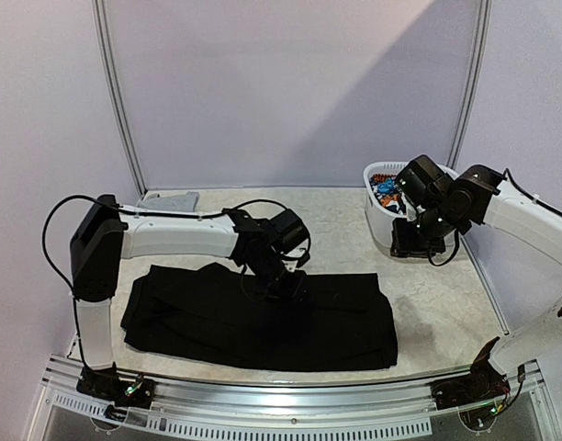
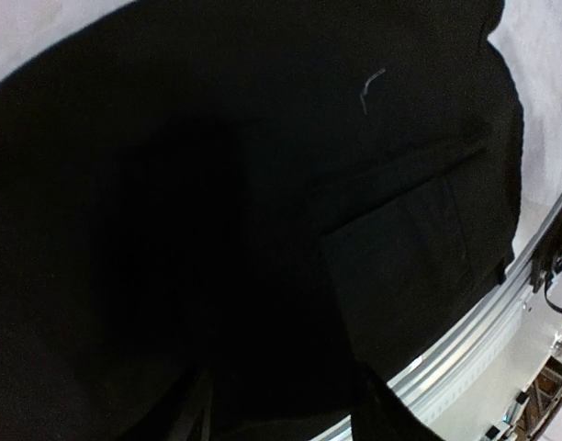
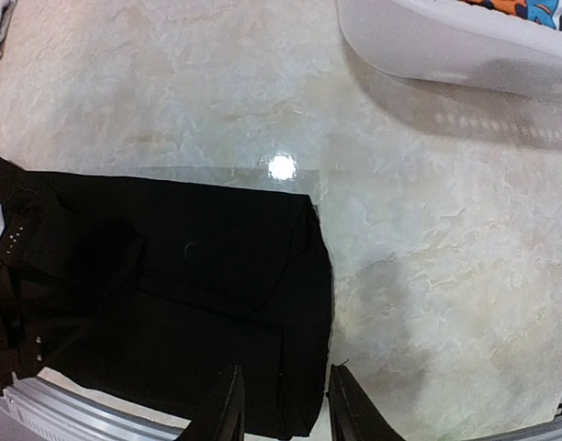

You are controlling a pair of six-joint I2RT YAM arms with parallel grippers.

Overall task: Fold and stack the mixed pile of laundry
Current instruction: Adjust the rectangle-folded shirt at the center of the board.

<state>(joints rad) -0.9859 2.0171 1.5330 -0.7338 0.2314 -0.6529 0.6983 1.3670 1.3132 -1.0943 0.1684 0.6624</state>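
1. The left end effector [image 2: 283, 386] is seen with its two fingers set apart, low over the large black long-sleeved garment [image 1: 263, 317]. No cloth is seen pinched between them, though the dark wrist view leaves that partly uncertain.
2. The right end effector [image 3: 281, 409] is also held with fingers apart and nothing between them, beside the white plastic laundry basket [image 1: 377, 220] at the right of the top view.
3. The black garment is spread flat in the lower centre of the top view, on the pale marbled tabletop [image 1: 446, 294]. Its upper middle lies directly beneath the left end effector, and its right edge is well apart from the right one.
4. The white-black-blue-orange printed piece [image 1: 387, 186] is lying inside the basket. The light grey sleeveless top [image 1: 171, 199] lies in the upper left of the tabletop and looks already folded.
5. The folding of the black garment is judged to be the step in hand, with overlapping layers already visible in it.
6. For the next move, one edge would probably need to be pinched and carried across, with the cloth kept flat so that no layer is dragged askew.
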